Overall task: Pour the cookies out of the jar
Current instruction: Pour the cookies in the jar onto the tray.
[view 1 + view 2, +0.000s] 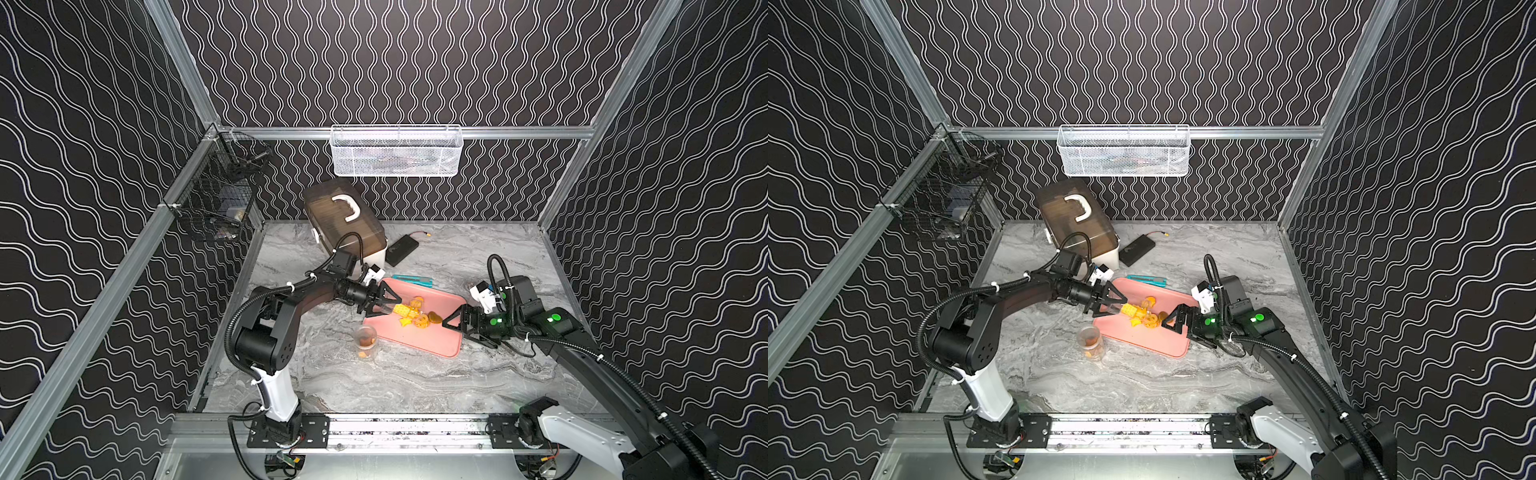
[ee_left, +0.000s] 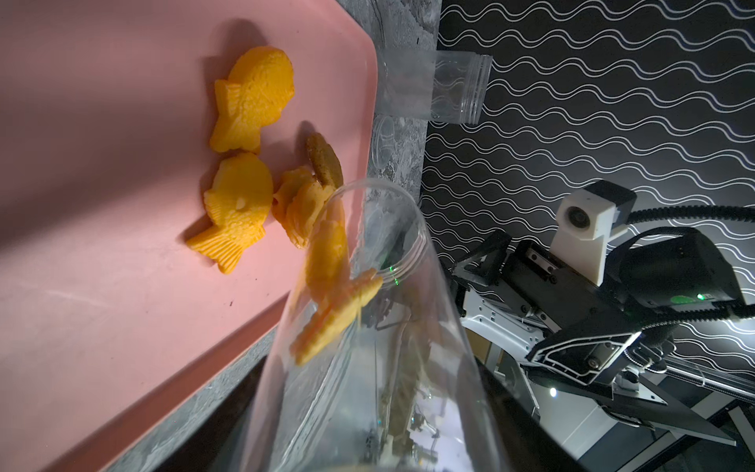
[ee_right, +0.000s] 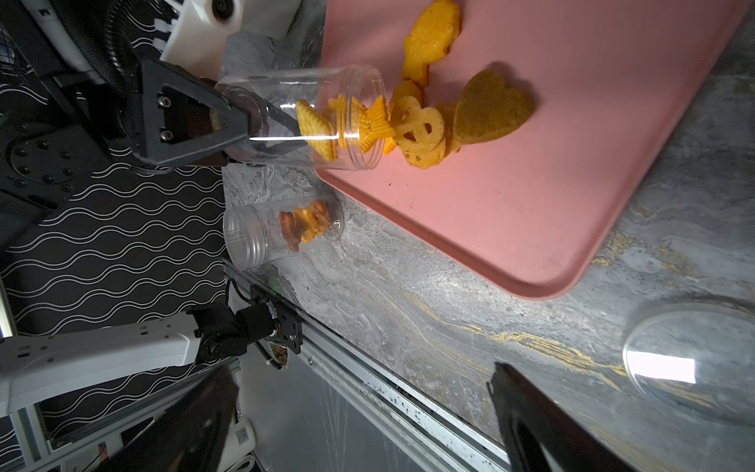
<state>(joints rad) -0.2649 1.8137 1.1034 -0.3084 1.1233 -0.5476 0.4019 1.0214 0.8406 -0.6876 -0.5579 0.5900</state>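
My left gripper is shut on the base of a clear jar. The jar lies tipped on its side, mouth over the pink tray. Several yellow-orange cookies and a brown heart-shaped one lie on the tray at the mouth. A few cookies still sit inside near the rim. My right gripper hangs open and empty by the tray's right edge.
A second clear jar holding cookies stands left of the tray's front. An empty jar and a clear lid lie by the tray. Behind are a brown box, a black device and a teal object.
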